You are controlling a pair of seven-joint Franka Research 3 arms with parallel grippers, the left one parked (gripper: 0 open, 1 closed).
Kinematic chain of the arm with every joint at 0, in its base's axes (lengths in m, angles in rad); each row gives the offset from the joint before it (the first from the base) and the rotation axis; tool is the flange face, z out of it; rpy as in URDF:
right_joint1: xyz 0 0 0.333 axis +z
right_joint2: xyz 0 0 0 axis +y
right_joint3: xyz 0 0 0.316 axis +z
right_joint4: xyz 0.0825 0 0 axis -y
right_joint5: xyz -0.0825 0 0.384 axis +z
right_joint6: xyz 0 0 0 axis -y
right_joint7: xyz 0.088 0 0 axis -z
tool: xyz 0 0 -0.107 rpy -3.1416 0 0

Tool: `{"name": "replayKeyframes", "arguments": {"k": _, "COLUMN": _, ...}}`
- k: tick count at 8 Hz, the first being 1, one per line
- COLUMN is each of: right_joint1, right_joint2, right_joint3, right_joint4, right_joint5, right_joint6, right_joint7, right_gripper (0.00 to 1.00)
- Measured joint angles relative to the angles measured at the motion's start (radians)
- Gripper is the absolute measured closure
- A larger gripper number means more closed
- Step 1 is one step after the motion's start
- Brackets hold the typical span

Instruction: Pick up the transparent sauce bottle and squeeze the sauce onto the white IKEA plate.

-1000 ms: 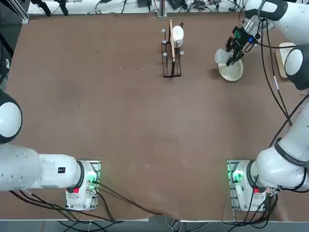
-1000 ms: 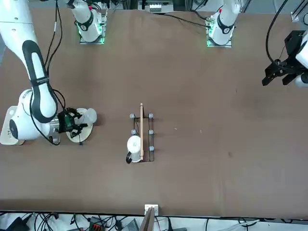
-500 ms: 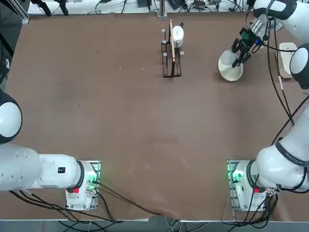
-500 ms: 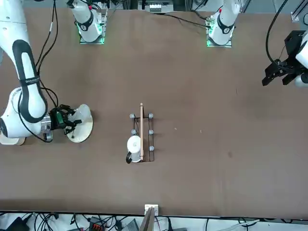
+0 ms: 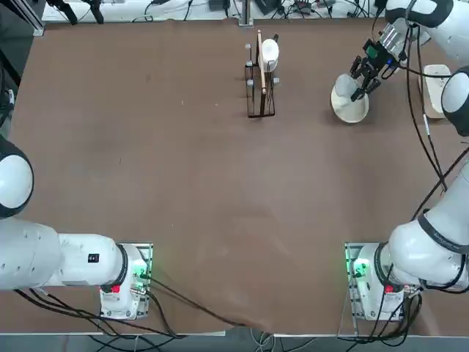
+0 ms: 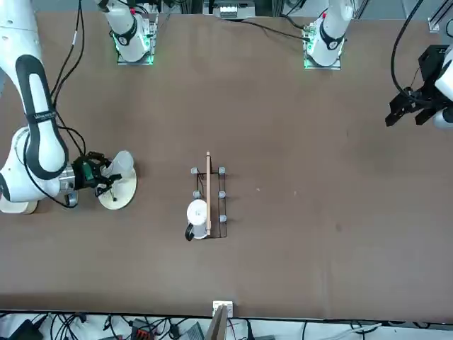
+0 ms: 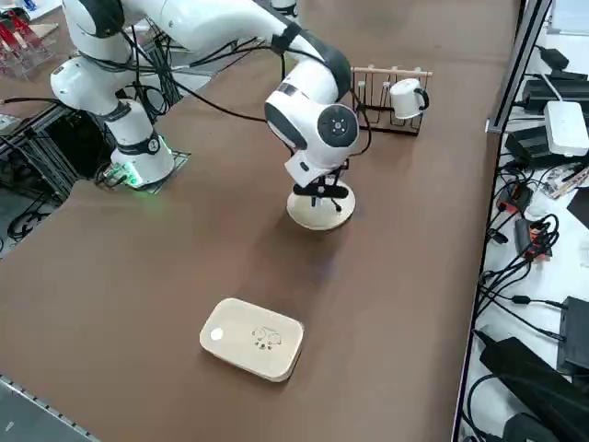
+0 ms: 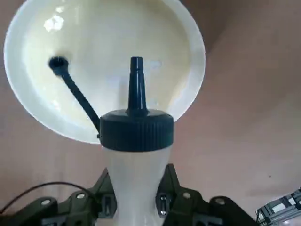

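The right gripper [image 8: 136,200] squeezes the sauce bottle [image 8: 136,155] tight between its two fingers. The soft bottle is pinched in at the middle. Its dark blue cap [image 8: 136,129] points away from the gripper, over the white plate [image 8: 178,28]. The little cap lid [image 8: 57,63] hangs on a strap beside the nozzle. The plate sits on the brown table [image 5: 183,169], just under the gripper.

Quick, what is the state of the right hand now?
Right hand: shut on the bottle, nozzle aimed at the plate.
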Motion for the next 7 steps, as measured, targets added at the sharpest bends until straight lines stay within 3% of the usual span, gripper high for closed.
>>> {"name": "replayKeyframes", "arguments": {"k": 7, "right_joint1": 0.003, "right_joint2": -0.106, "right_joint3": 0.002, "right_joint4": -0.215, "right_joint5": 0.084, "right_joint6": 0.108, "right_joint7": -0.089, "right_gripper": 0.59}}
